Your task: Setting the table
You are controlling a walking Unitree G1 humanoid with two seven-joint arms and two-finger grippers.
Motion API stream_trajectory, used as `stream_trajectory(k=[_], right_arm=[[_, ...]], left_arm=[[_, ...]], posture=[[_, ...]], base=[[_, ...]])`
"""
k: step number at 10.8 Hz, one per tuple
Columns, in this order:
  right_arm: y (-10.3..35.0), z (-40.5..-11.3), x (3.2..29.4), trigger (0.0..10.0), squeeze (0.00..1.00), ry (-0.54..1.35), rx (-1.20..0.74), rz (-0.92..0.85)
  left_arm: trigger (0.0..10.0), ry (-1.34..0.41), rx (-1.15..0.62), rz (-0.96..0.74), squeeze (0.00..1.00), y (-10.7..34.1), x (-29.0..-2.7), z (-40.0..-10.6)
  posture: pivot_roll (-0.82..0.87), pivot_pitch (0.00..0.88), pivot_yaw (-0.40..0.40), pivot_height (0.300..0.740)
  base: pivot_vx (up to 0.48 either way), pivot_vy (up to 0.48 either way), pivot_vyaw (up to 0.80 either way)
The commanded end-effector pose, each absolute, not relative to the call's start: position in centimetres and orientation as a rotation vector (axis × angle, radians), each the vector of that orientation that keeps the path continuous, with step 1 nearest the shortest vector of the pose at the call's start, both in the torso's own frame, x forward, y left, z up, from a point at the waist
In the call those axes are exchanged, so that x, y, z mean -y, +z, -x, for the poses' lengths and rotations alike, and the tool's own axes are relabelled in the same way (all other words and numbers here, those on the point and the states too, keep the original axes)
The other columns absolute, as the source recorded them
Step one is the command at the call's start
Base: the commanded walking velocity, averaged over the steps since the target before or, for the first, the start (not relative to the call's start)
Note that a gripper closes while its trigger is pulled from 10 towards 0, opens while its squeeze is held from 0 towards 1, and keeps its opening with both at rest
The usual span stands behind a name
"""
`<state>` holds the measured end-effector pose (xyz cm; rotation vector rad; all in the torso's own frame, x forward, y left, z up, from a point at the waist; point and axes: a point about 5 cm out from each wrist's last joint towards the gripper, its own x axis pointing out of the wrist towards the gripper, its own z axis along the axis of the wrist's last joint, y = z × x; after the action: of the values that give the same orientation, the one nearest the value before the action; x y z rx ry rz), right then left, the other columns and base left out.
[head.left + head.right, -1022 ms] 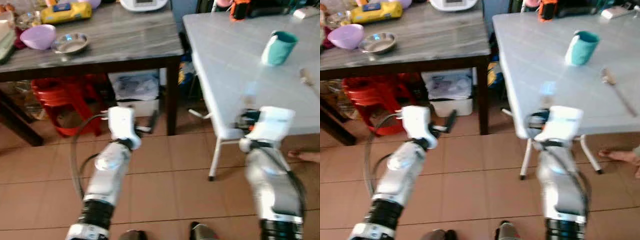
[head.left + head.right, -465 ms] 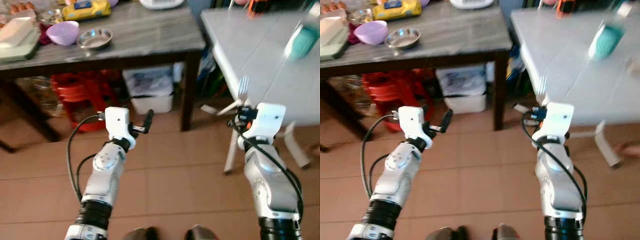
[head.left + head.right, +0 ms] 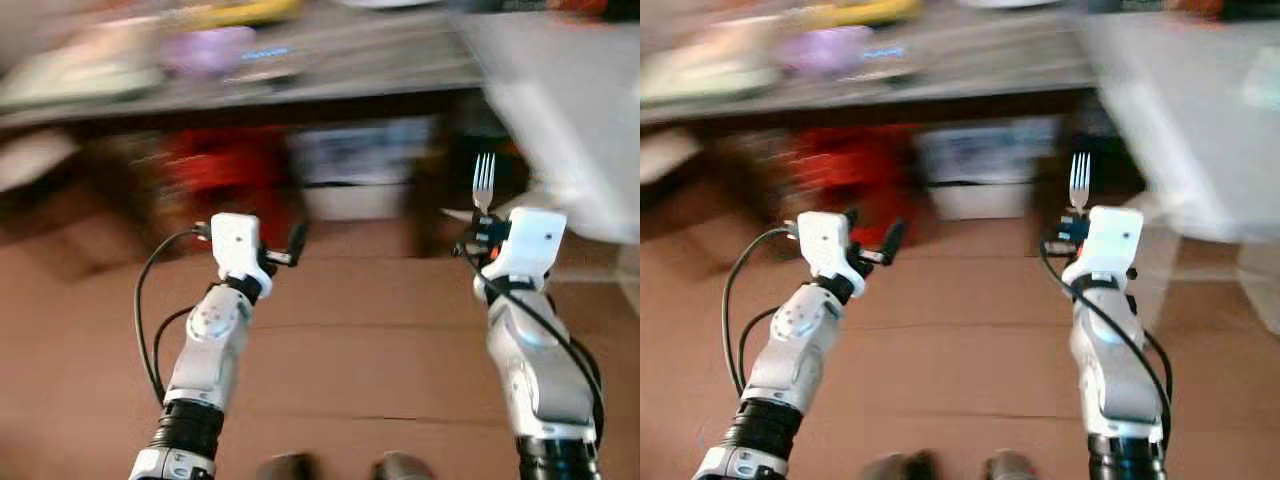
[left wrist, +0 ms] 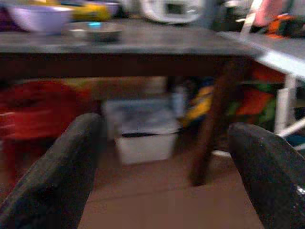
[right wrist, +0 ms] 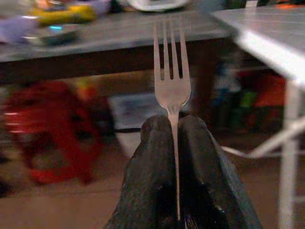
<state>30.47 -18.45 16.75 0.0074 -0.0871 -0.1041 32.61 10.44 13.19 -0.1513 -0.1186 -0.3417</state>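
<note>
Since half a second ago your head camera has swung, so the whole scene has slid and smeared into blur, while both arms sit in nearly the same spots in the eye views. Your right gripper (image 5: 174, 131) keeps its jaws pressed together on the handle of a silver fork (image 5: 170, 71), which lies about level with its tines pointing forward. You see the same fork (image 3: 483, 182) in the left eye view, reaching beyond the white wrist housing, held in the air over the tiled floor (image 3: 360, 340) and to the left of the white bench (image 5: 267, 33). It touches nothing but the black fingers (image 5: 150, 157).

Your left gripper (image 4: 167, 157) has its jaws spread wide with nothing between them; each dark fingertip (image 4: 62, 167) sits at an edge of the left wrist view. Beyond that gap you look at the dark wooden bench (image 4: 143, 45), a white storage box (image 4: 143, 131) on the floor beneath it, and a blurred red stool (image 4: 33, 109) beside the box. On the dark bench you can make out a purple bowl (image 4: 33, 14) and a metal bowl (image 4: 93, 31) just beside it.
</note>
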Motion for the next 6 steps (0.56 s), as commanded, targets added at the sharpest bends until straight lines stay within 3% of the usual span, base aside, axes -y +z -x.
stream_trajectory(k=[1, 6], right_arm=[[16.55, -30.19, 18.94, 10.0, 0.00, -0.122, 0.083, -0.009], [16.32, -29.96, 18.98, 10.0, 0.00, -0.136, 0.082, -0.014]], left_arm=[[10.0, -0.355, 0.103, 0.145, 0.00, 12.88, -10.01, -32.42], [10.0, -0.429, 0.152, 0.145, 0.00, 13.38, -9.53, -31.90]], posture=[[-0.20, 0.161, 0.089, 0.740], [-0.21, 0.164, 0.090, 0.740]], base=[[0.000, 0.341, 0.50], [0.000, 0.000, 0.00]])
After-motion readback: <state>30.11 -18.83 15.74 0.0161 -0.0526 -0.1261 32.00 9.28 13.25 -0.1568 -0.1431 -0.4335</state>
